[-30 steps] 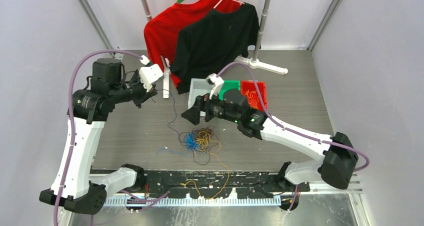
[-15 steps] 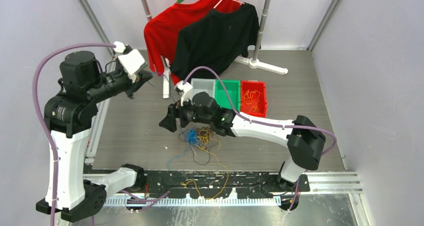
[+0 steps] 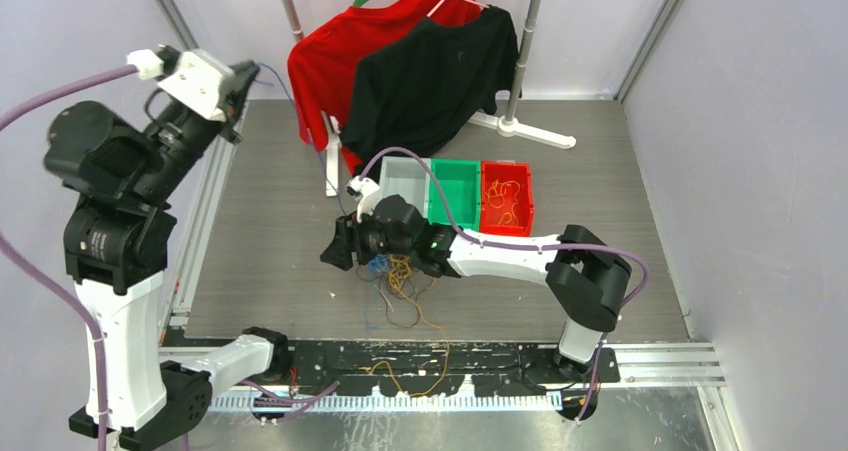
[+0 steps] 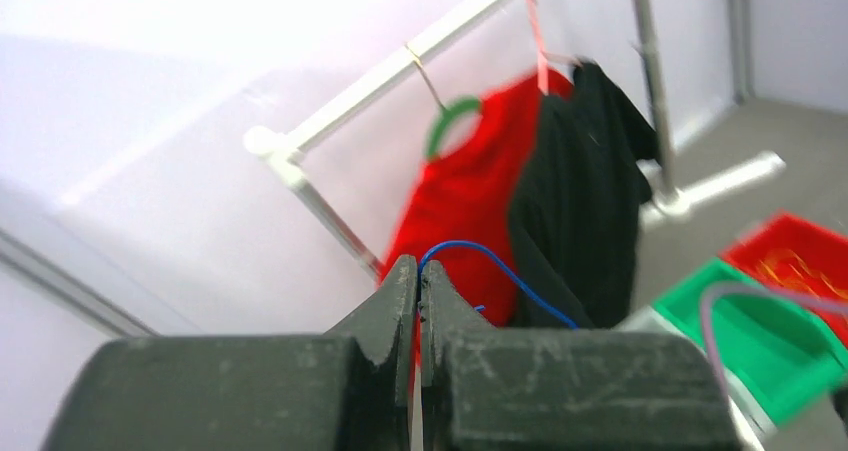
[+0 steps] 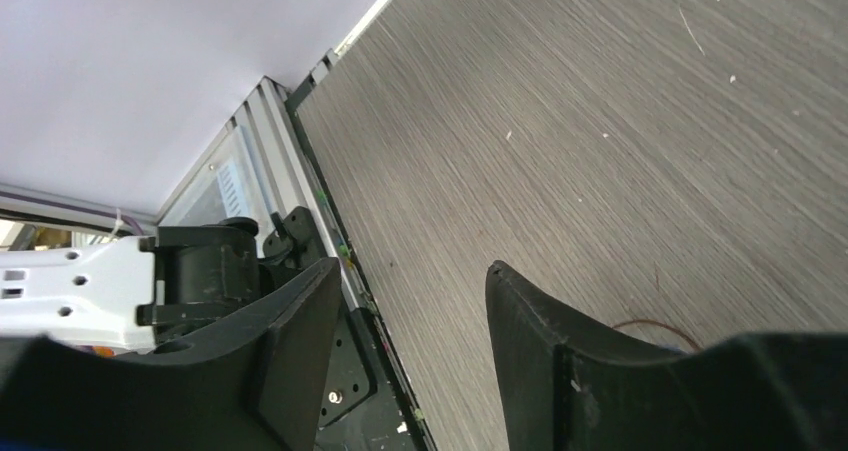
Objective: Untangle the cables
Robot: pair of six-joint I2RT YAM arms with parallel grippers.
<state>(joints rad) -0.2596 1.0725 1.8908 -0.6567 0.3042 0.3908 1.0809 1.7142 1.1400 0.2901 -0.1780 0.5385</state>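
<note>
The cables lie in a tangle on the table's near middle: a blue bunch (image 3: 378, 265), yellow-orange strands (image 3: 403, 267) and dark brown loops (image 3: 405, 311). My left gripper (image 3: 243, 71) is raised high at the far left and is shut on a thin blue cable (image 4: 470, 256), which arcs from its tips (image 4: 419, 263) down toward the tangle. My right gripper (image 3: 335, 251) is open and low at the tangle's left edge, with nothing between its jaws in its wrist view (image 5: 412, 276). A brown cable loop (image 5: 650, 323) shows beside its right finger.
Grey (image 3: 405, 179), green (image 3: 455, 191) and red (image 3: 507, 193) bins stand behind the tangle, the red one holding yellow cables. A clothes rack with a red shirt (image 3: 325, 61) and a black shirt (image 3: 430, 71) stands at the back. A yellow cable (image 3: 420, 366) hangs over the near edge.
My left arm rose and swung up-left, drawing the blue cable out of the tangle. My right arm moved left and down to the tangle's left side, jaws open.
</note>
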